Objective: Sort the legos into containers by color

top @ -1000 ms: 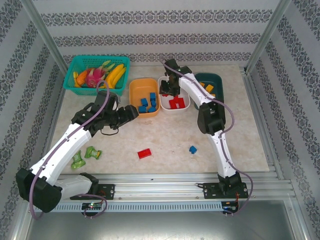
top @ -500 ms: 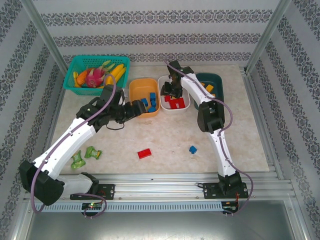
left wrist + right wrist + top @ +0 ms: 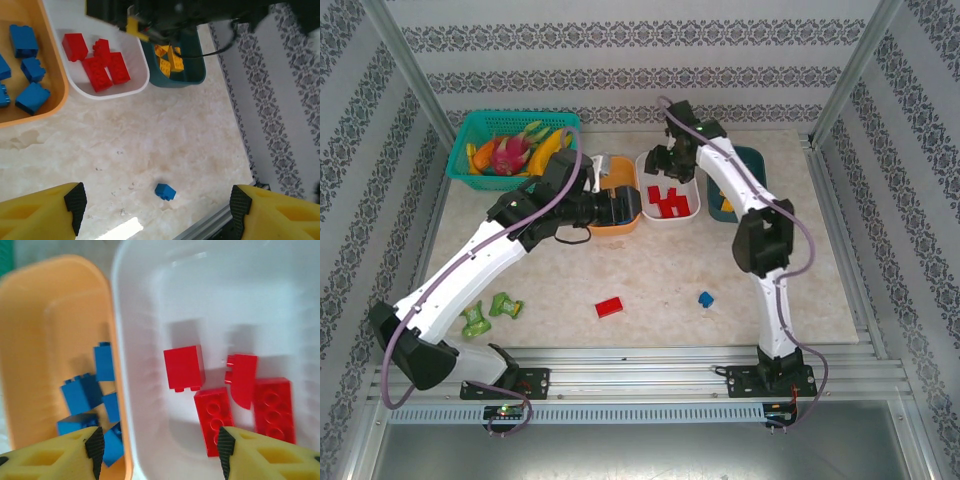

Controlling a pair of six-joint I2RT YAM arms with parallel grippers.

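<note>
At the table's (image 3: 650, 260) far edge my right gripper (image 3: 160, 442) hangs spread over the white tub (image 3: 150, 290), left gripper (image 3: 623, 202) agape over the orange tub (image 3: 52, 70), both free for the near-edge blue brick (image 3: 165, 191).

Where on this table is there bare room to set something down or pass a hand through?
Largest free patch: bare tabletop between the white plastic tub and the loose red studded brick and blue studded brick. Also free: right of the right arm, up to its edge. Crowded: the back row, around the orange plastic tub and teal mesh basket.
</note>
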